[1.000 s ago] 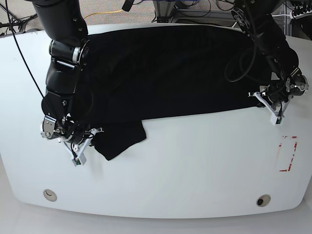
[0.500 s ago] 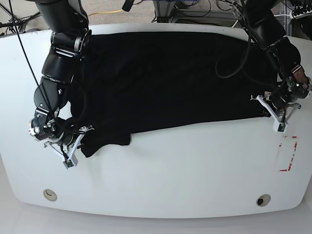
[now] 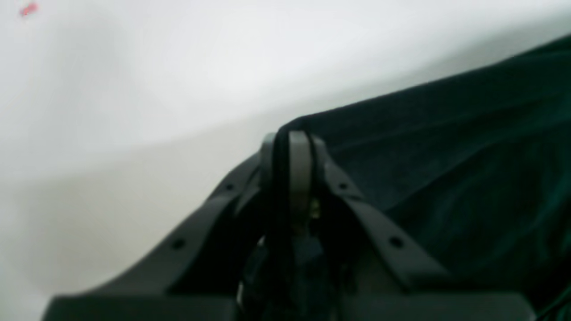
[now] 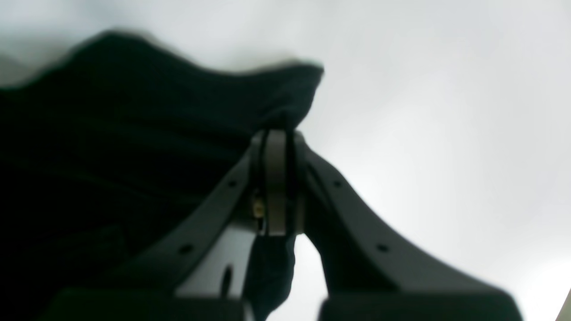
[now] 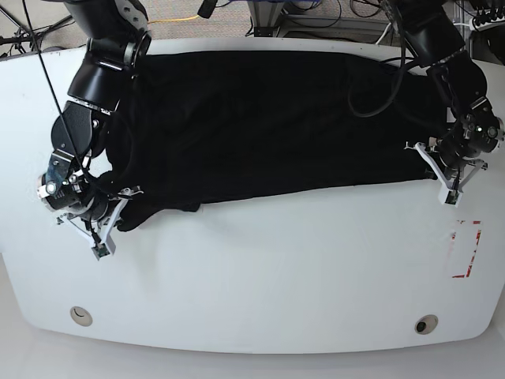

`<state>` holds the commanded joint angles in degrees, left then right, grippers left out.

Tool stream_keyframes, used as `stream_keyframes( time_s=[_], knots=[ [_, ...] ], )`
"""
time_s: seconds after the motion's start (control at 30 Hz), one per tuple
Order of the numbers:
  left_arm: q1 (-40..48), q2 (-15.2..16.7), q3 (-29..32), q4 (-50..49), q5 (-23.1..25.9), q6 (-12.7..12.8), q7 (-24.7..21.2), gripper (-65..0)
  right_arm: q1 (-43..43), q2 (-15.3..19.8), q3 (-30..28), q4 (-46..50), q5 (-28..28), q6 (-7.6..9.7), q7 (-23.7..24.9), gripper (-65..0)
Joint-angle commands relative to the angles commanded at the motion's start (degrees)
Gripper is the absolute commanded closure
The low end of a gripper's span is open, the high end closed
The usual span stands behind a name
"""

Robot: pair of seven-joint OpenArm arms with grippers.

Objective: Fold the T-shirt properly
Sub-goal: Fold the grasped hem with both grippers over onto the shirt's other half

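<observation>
The big black T-shirt (image 5: pixel 268 126) lies spread out flat across the far half of the white table (image 5: pixel 300 268). It reaches almost from one side of the table to the other. I cannot see any picture or letters on it, only black cloth.

My left gripper (image 5: pixel 448 188) is at the near corner of the shirt on the base view's right. In my left wrist view its jaws are pressed together, with a thin edge of black cloth pinched between them. My left gripper (image 3: pixel 290 147) holds the shirt's corner just above the table.

My right gripper (image 5: pixel 105 235) is at the other near corner, on the base view's left. In my right wrist view the jaws are pressed together too, and black cloth is caught between the tips and hangs down below them. A small bunched flap of the shirt (image 5: pixel 150 215) sits just beside this gripper.

My two dark arms reach over the shirt from the far side, so they hide part of its ends. A black cable (image 5: pixel 35 87) hangs past my right arm.

On the bare near part of the table I see a red outlined mark (image 5: pixel 465 249) near my left gripper. Two small round holes (image 5: pixel 80 315) sit by the near edge, well apart. Beyond the far edge there are wires on the floor.
</observation>
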<state>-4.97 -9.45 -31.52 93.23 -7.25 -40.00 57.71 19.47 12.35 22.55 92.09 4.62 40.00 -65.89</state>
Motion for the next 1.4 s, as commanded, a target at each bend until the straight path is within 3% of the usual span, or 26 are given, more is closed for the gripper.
stream_keyframes(
  time_s=[0.1, 0.33, 0.47, 0.57, 0.67, 0.83, 0.93, 1.4],
  knots=[
    [-0.2, 0.0, 0.0, -0.2, 0.1, 0.0, 0.0, -5.7, -0.4, -0.2, 0.0, 0.0, 0.0, 0.0, 0.0, 0.0],
    [-0.4, 0.1, -1.4, 0.1, -0.2, 0.0, 0.3, -30.0, -0.8, -0.2, 0.0, -0.1, 0.0, 0.0, 0.0, 0.0],
    [-0.3, 0.0, 0.2, 0.8, -0.3, 0.0, 0.4, -38.1, -0.8, -0.2, 0.0, -0.1, 0.0, 0.0, 0.0, 0.0],
    [0.2, -0.4, 1.4, 3.0, -3.0, 0.0, 0.6, -38.1, -1.3, -0.2, 0.3, -0.1, 0.0, 0.0, 0.0, 0.0],
    [0.4, -2.2, 1.2, 3.0, -7.0, 0.0, 3.7, -38.1, -1.6, -0.2, 0.1, -0.1, 0.0, 0.0, 0.1, 0.0],
    [0.4, -4.4, -2.3, -1.5, -19.9, 0.0, 7.6, -38.1, -2.0, -0.3, 0.2, -0.1, 0.0, 0.0, 0.1, 0.0],
    [0.3, -5.7, -2.9, -4.6, -24.6, 0.0, 7.8, -37.9, -2.0, -0.3, 0.3, -0.1, 0.0, 0.0, 0.1, 0.0],
    [-2.8, -6.1, -2.5, -10.5, -21.7, 0.0, -2.5, -37.9, -2.0, -0.3, 0.4, -0.1, 0.0, 0.0, 0.1, 0.0]
  ],
)
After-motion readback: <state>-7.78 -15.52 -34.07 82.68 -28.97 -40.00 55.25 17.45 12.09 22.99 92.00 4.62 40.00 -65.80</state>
